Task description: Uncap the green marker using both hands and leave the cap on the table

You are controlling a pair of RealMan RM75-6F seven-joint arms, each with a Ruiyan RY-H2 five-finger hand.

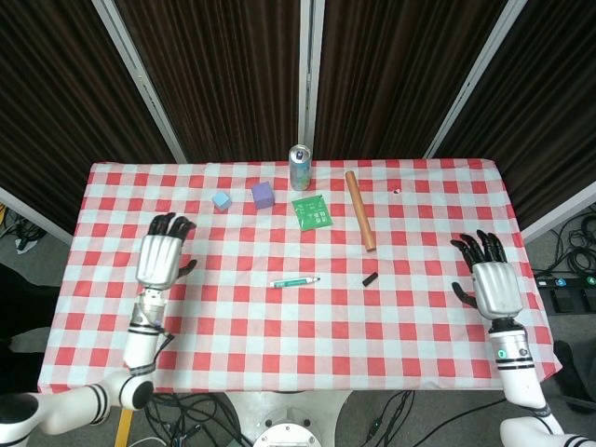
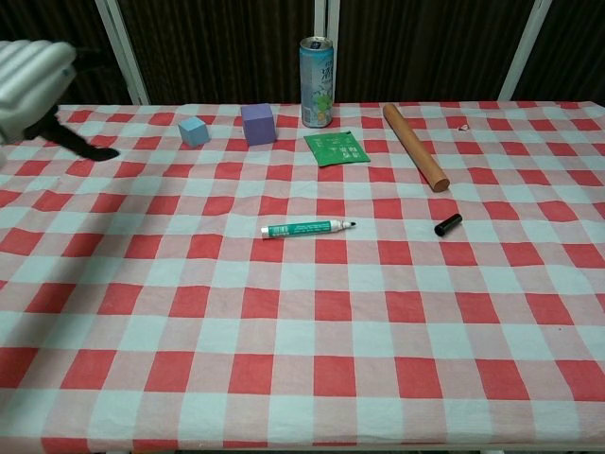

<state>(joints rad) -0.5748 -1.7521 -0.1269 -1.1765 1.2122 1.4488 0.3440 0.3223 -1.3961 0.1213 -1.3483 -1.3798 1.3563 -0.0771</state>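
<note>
We see green marker [image 1: 295, 280] uncapped, lying mid-counter [image 1: 279, 345]; black cap [image 1: 370, 278] well apart to its right. Left hand [image 1: 159, 258] & right hand [image 1: 494, 284] at far edges, fingers spread, holding nothing. Task looks done; no further move req'd.

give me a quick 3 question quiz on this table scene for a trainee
1. True or false: the green marker has its black cap on.
2. Which lies nearest the drink can? A. blue cube B. green packet C. wooden rod
3. Fill in: the left hand and right hand are both ____, holding nothing.

Key: 1 false, the cap lies apart on the cloth. 2 B. 3 open.
</note>
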